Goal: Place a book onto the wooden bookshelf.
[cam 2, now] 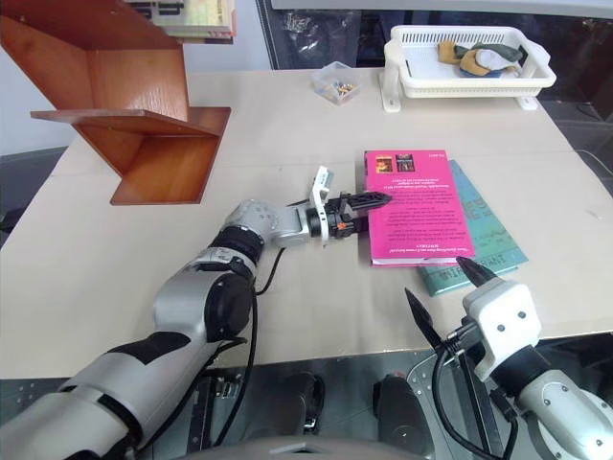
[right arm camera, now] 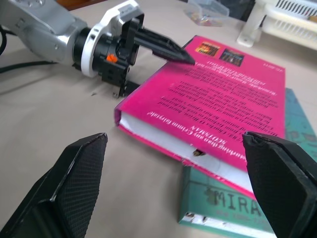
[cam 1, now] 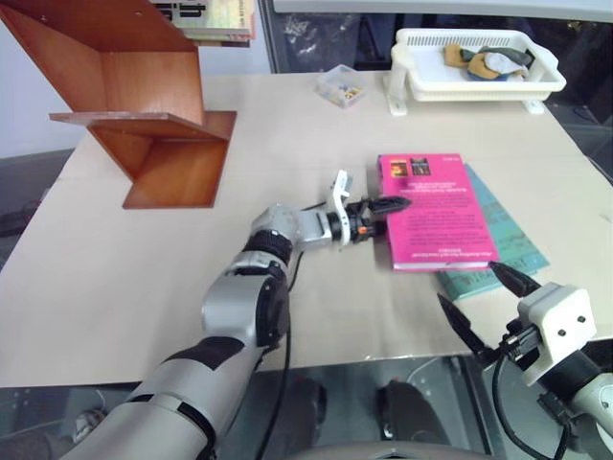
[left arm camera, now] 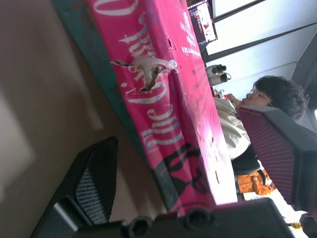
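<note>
Risk noted first: the thick bright pink paperback book (cam 1: 433,209) is lying flat on the thinner teal-green book (cam 1: 502,241), near the right edge of the beige surface (cam 1: 287,144). A one-sided bite on its spine edge is likely to let the heavy cover sag or slip, or to drag the teal book along.

Nearest, the right pincer (cam 1: 488,302) is hanging at the surface's near edge, its black fingers spread wide, gripping nothing, just short of the book's near corner.

Beyond it, the left pincer (right arm camera: 148,59) is lying level at the pink book's left edge, wide open, one finger over the cover, the other low beside the spine; nothing is being clamped.

Farthest, the reddish-brown glossy zigzag wooden bookshelf (cam 1: 144,105) is standing at the far left corner, well apart from the book.
</note>
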